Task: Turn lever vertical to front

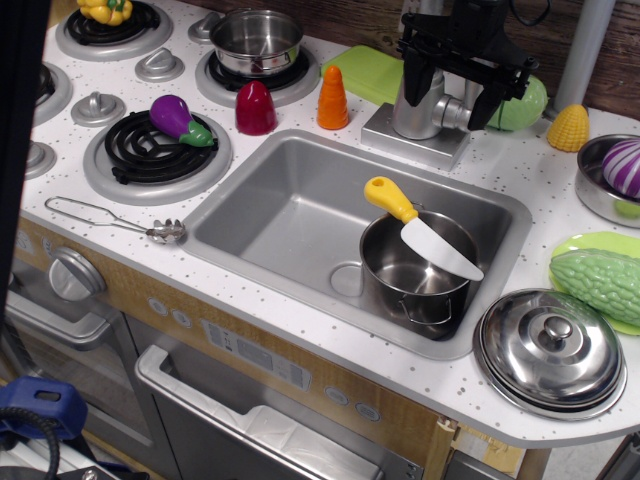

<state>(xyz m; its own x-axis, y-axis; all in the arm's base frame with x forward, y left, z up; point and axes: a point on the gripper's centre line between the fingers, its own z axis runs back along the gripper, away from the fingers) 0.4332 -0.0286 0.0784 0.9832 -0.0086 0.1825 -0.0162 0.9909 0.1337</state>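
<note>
One black claw point(462, 85) down over the faucet point(420, 112) at the back edge of the sink point(290, 215); fingers straddle the stubby side arm where the lever point(462, 110) sits, on the faucet's right side. Lever mostly hidden by the claw; its angle unreadable. Cannot tell whether the fingers are apart or closed on it. White speckled counter point(300, 320). Sink holds one steel pot point(418, 270) at right, one yellow-handled white-bladed knife point(420, 226) lying across its rim, blade pointing right. One round drain recess point(347, 279) just left of the pot. Second steel pot point(256, 42) on the rear burner. Burners seen: four, one point(140, 150) carrying a purple eggplant point(178, 119), one at top left carrying a yellow item point(106, 9). Grey stove knobs on the counter: two clear point(160, 64), point(98, 107). One dark red cone point(256, 108) and one orange cone point(333, 98) behind the sink, near each other but apart. One wire-handled utensil point(115, 217) left of the sink. One steel lid point(550, 350) at front right. One green bumpy gourd point(600, 282) on a green plate point(585, 243). One yellow corn point(568, 128), one steel bowl point(595, 195) with a purple-white item point(625, 165) at far right. One green board point(368, 72) behind the faucet.
</note>
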